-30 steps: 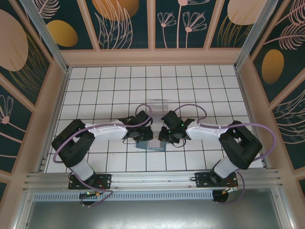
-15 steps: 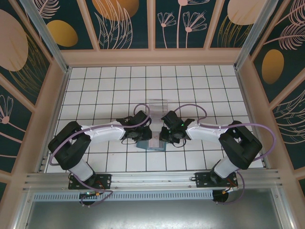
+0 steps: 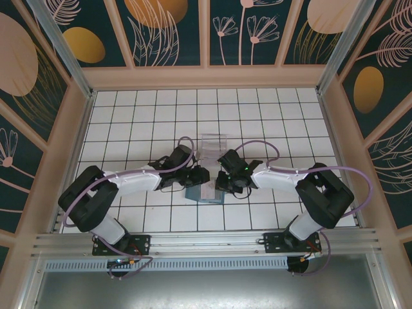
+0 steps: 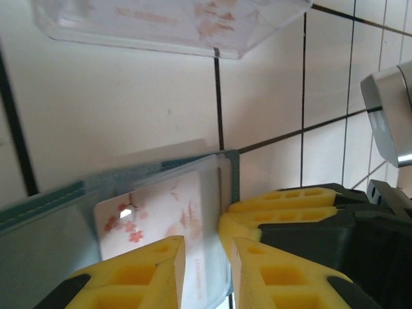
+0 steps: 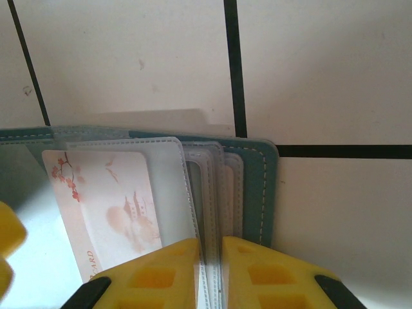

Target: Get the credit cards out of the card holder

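The teal card holder [image 3: 205, 195] lies open on the tiles between both grippers. In the right wrist view its teal cover [image 5: 261, 187] holds several clear sleeves. A pale credit card [image 5: 109, 206] with pink blossoms sits inside the front sleeve. My right gripper [image 5: 210, 248] is shut on the sleeves' edges, beside the card. My left gripper [image 4: 207, 248] hovers over the same card [image 4: 161, 212], jaws a narrow gap apart, with the sleeve's edge showing flat in the gap. The right gripper's yellow fingers [image 4: 283, 203] sit just to its right. From above, the left gripper [image 3: 201, 177] and right gripper [image 3: 221, 183] nearly touch.
A clear plastic tray [image 3: 214, 145] stands just beyond the card holder and reaches the top of the left wrist view [image 4: 161, 22]. White tiled floor surrounds it, with wooden walls at the edges. Purple cables loop above both wrists.
The left arm's elbow has swung out to the left and its wrist has turned, with its jaws parting slightly. The right arm has stayed in place on the sleeves.
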